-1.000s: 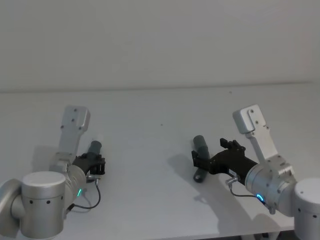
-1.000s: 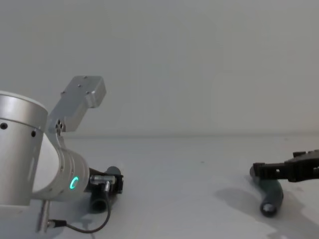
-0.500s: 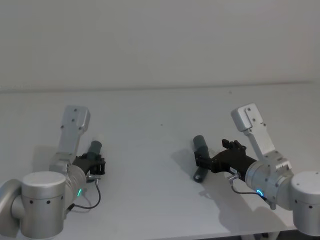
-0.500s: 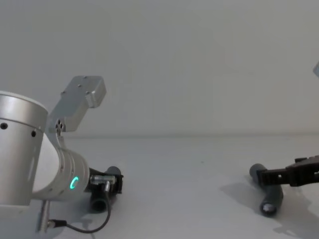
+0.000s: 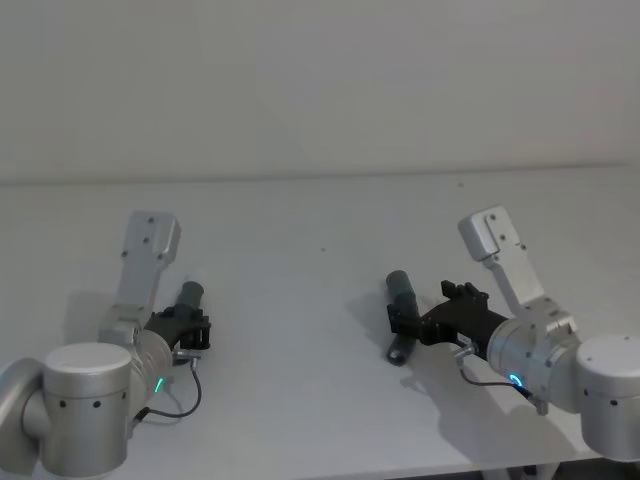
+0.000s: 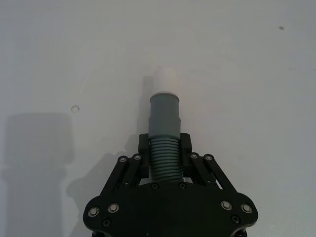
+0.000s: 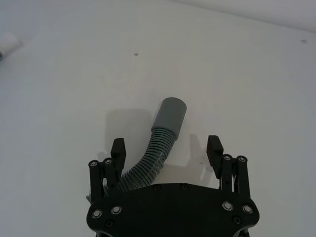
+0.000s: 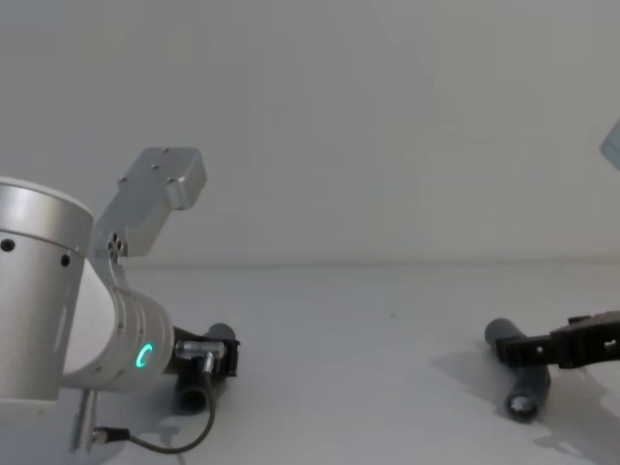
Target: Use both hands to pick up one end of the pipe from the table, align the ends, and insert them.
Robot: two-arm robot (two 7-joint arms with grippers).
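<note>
Surface: I'm looking down on a plain matt whitish-grey table (image 5: 300, 230), and it is running back to a pale wall (image 5: 300, 80) of nearly the same tone. A few dark specks (image 7: 136, 54) are showing on the tabletop (marks, as far as I can tell, not loose things). Shadows of both arms are falling across it.

Between the two arms the middle of the table is lying bare, so nothing is standing in the way there.

Left side: the left gripper (image 6: 164, 145) is sitting low over the table, near its front edge. Its jaws are pinching in on the ribbed middle of the left tube piece (image 6: 164, 118). The smooth grey cuff (image 6: 164, 111) and narrower white tip (image 6: 164, 81) are sticking out past the fingers, pointing away from the robot. A green ring light (image 5: 157, 385) is glowing on the silver arm, and a thin black cable (image 5: 188, 400) is looping beside it.

Right side: the right gripper (image 7: 165, 147) is hanging just over the right tube piece (image 7: 148, 163), which is lying on the table. Its jaws are standing wide apart, one finger on each side of the bent ribbed section, and they are not clamping it. The piece's open grey cuff (image 7: 169, 116) is reaching out beyond the fingertips. In the chest view this piece (image 8: 523, 397) is resting flat, with the gripper crossing above it.

The two tube pieces are lying well apart.
</note>
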